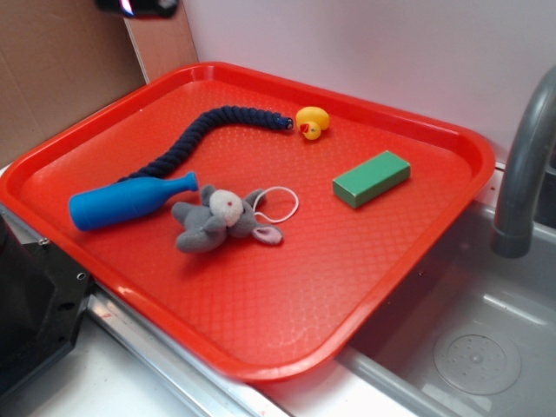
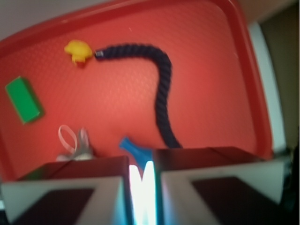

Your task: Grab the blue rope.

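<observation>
Exterior view shows the blue rope (image 1: 204,130) lying in a long curve on the far left part of a red tray (image 1: 417,252). One bound end points at a yellow rubber duck (image 1: 312,121) and sits just beside it; whether they touch is not clear. The other end runs down to the blue bottle (image 1: 130,201), a bright plastic toy lying on its side, and is partly hidden behind it. Just in front of the bottle's neck lies a grey stuffed mouse (image 1: 221,220) with a white string loop (image 1: 280,204) beside its head. A green block (image 1: 372,178) lies flat toward the right side of the tray, well apart from the rope. The tray rests over the edge of a grey sink (image 1: 478,347), with a grey faucet (image 1: 526,165) standing at the right.

From the wrist view, the rope (image 2: 161,89) bends from the duck (image 2: 78,50) across the tray (image 2: 220,84) and down toward the bottom of the frame, where it passes behind the gripper (image 2: 142,187). The two fingers (image 2: 65,187) fill the lower part of the picture, blurred, with a narrow bright gap between them, so they are nearly together and pinching nothing. They hang above the tray, clear of the rope. The bottle's neck (image 2: 133,148), the block (image 2: 22,100) and the string loop (image 2: 67,137) also show here.
</observation>
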You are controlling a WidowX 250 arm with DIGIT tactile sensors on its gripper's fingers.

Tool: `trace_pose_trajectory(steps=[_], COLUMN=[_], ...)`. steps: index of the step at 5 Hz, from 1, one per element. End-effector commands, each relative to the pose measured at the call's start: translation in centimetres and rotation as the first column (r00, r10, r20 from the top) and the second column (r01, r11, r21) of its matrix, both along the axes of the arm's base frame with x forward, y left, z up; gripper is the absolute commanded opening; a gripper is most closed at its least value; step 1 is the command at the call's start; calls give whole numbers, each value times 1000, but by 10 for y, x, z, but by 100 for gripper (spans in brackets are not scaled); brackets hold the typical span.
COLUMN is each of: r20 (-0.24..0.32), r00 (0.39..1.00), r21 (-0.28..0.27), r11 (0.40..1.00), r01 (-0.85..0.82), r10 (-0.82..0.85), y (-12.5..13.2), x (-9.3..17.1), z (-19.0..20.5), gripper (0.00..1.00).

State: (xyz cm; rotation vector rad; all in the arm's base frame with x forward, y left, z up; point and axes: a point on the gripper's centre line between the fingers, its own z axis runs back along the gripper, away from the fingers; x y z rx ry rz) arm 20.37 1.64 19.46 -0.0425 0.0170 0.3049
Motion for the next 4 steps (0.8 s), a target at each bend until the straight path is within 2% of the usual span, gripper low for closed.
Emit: trace_pose_trajectory(steps=[1, 2, 3, 4], r20=[100, 73, 73, 73], r00=[995, 997, 997, 997], r21=[-2, 30, 30, 30], r11=[1000, 999, 999, 999], r01=[-5, -30, -30, -30], r10=[5, 28, 28, 28], y=[8, 12, 12, 12], x=[-21, -20, -20, -20], z=[94, 83, 83, 83], gripper=[0, 96, 100, 100])
